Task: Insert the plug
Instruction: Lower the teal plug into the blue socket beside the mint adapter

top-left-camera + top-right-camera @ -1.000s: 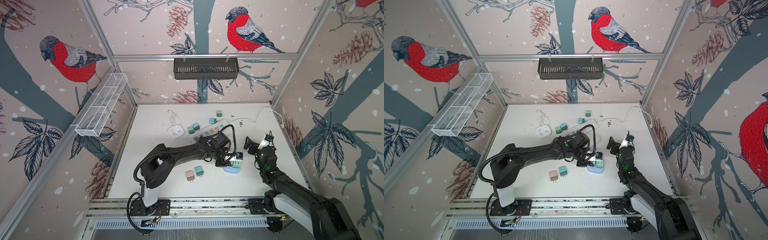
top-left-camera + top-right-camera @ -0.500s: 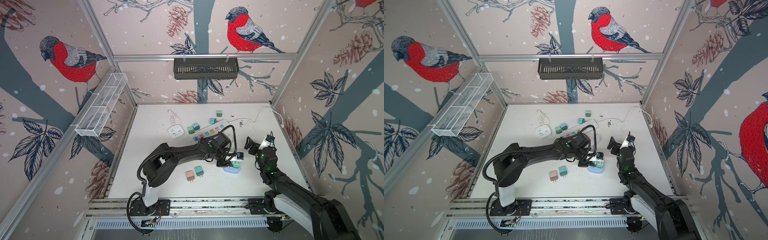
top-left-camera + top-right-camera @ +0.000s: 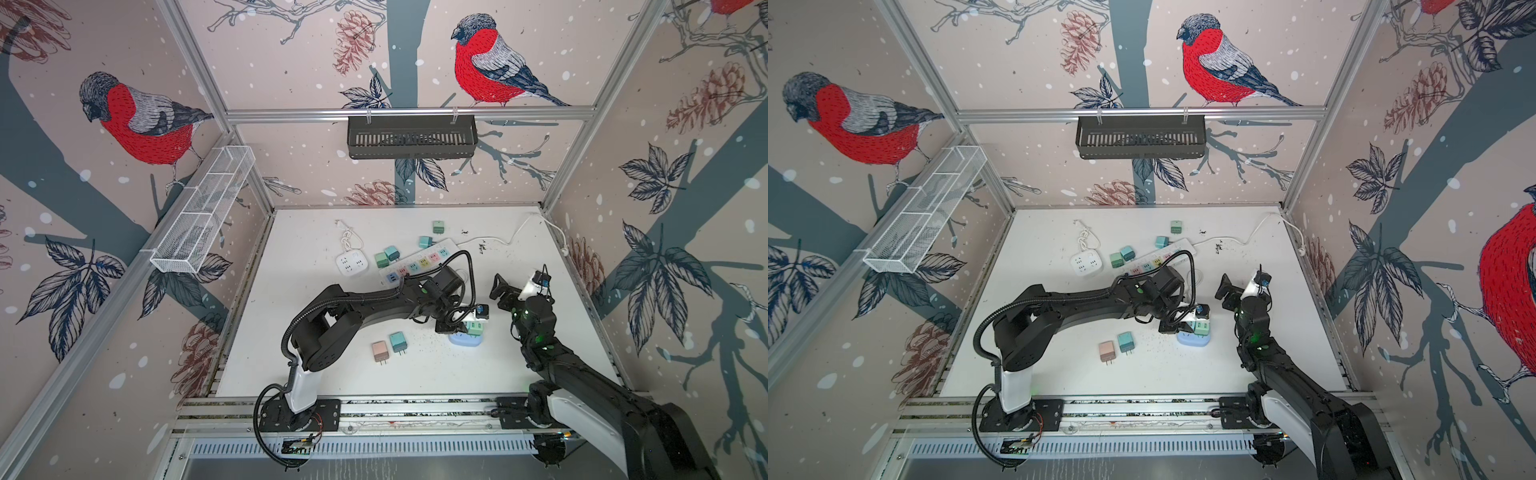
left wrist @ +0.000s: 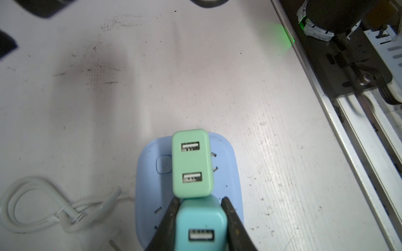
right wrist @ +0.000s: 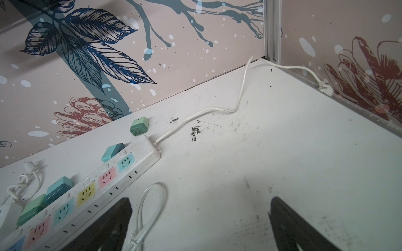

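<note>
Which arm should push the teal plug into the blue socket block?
Left. The left hand is shut on the teal plug, right at the blue socket block beside the green plug. The right hand is open, empty and off to the side.

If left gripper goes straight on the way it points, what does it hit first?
The blue power strip below the left gripper; its held teal charger would touch first, beside the green charger standing there. Gap unclear.

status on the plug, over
Left tool shut on teal plug over blue socket. Right tool open, empty. Green plug stands tight beside it.
</note>
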You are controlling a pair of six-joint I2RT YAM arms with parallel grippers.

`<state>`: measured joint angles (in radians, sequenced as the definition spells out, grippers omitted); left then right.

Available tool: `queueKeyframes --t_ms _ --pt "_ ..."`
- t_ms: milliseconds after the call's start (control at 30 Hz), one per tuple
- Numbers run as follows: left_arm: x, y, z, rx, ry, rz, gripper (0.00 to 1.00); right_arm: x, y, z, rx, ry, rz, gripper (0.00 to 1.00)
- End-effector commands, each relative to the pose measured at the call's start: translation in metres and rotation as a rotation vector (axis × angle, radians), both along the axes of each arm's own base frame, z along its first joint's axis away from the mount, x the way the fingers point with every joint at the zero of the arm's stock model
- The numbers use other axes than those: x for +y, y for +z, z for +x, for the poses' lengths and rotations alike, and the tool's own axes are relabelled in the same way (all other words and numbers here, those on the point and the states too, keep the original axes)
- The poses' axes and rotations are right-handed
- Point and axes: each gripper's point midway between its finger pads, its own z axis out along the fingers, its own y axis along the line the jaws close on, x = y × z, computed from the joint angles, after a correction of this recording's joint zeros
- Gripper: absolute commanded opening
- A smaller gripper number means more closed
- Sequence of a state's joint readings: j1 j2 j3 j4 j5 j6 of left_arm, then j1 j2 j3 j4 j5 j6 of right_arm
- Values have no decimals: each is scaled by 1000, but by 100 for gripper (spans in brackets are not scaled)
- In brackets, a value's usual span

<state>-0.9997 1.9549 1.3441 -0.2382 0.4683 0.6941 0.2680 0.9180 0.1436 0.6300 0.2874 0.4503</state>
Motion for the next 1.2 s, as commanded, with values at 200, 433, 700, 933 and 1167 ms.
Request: queueKeyframes --t_ms 200,433,700,933,1167 --pt "1 7 3 -17 -18 -56 0 -1 6 1 -26 -9 20 100" --pt "3 -1 1 -6 -43 -48 0 -1 6 0 -27 -8 21 100" --pt "9 -15 6 18 -44 6 0 -2 6 -1 -32 -14 24 100" --pt "11 -39 15 27 -20 95 0 -3 6 -2 -31 -17 25 100" --pt "8 -50 19 52 -6 135 0 -3 6 -2 -34 -18 27 100"
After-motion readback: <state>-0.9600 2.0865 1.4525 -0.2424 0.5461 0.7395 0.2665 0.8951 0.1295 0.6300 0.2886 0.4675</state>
